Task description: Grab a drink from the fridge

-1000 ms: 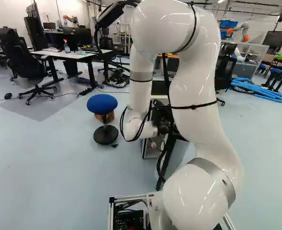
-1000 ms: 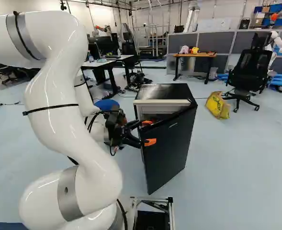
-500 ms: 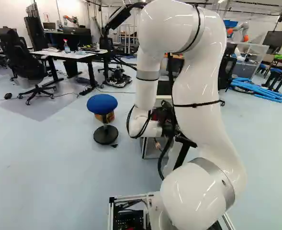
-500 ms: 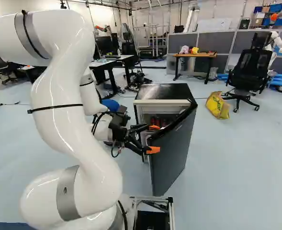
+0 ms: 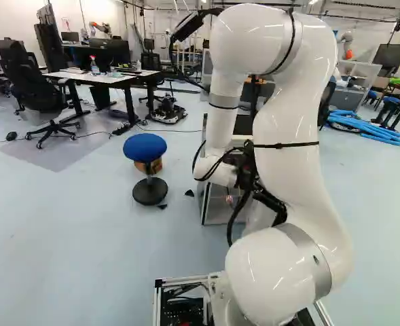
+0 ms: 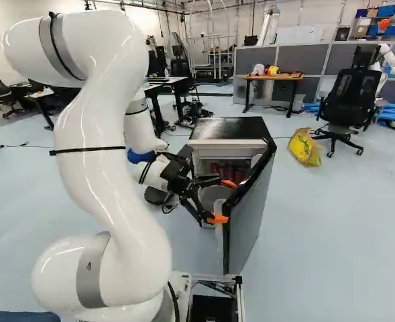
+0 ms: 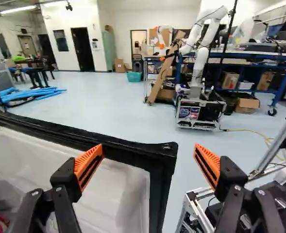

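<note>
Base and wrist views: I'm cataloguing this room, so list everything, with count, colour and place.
Fridge: one, black, middle of right base view
Fridge door: one, black edge, white lining, swung open
Containers: several, red, inside fridge
Stool: one, blue seat, left of fridge, left base view
Bag: one, yellow, right of fridge, right base view
Office chairs: several, black, scattered
Desks: several, white tops, beyond stool
Table: one, orange-brown, beyond fridge
Tubes: many, blue, background
Workbench: one, blue, background, wrist view
Boxes: several, brown, around workbench
Other robots: several, white, background
Arm: one, white, foreground
Hand: one, black-orange, open, at fridge door
</note>
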